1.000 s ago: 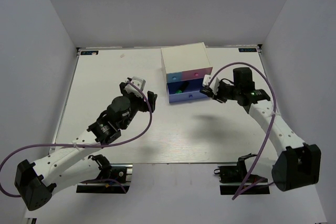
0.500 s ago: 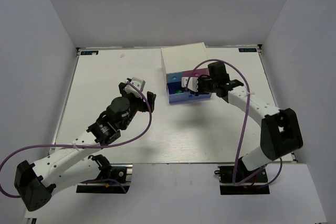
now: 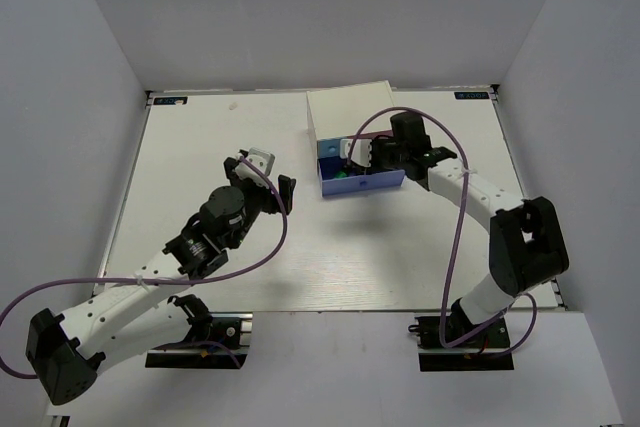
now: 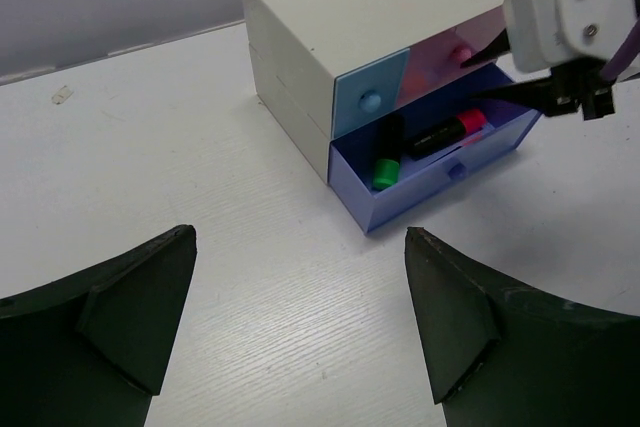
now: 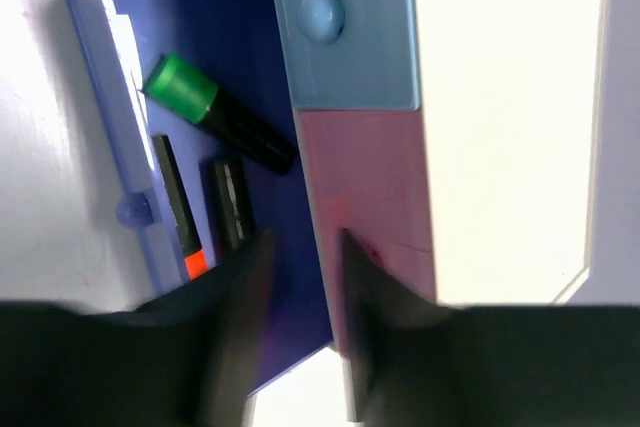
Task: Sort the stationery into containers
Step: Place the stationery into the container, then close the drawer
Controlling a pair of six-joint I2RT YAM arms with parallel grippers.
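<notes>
Highlighters are held in the pulled-out periwinkle drawer (image 4: 440, 185), just below the right jaws: the green-capped highlighter (image 4: 385, 162), the pink-red-capped highlighter (image 4: 447, 132) and the orange-tipped highlighter (image 5: 180, 217). The right jaws are seen parted with nothing clasped, and the lower edge of the pink drawer front (image 5: 365, 177) is framed between their tips. The light blue front (image 4: 368, 97) is seen just beside them. The left jaws are spread wide and empty over the bench (image 4: 200, 147), with the white box (image 4: 350, 7) well ahead of them.
</notes>
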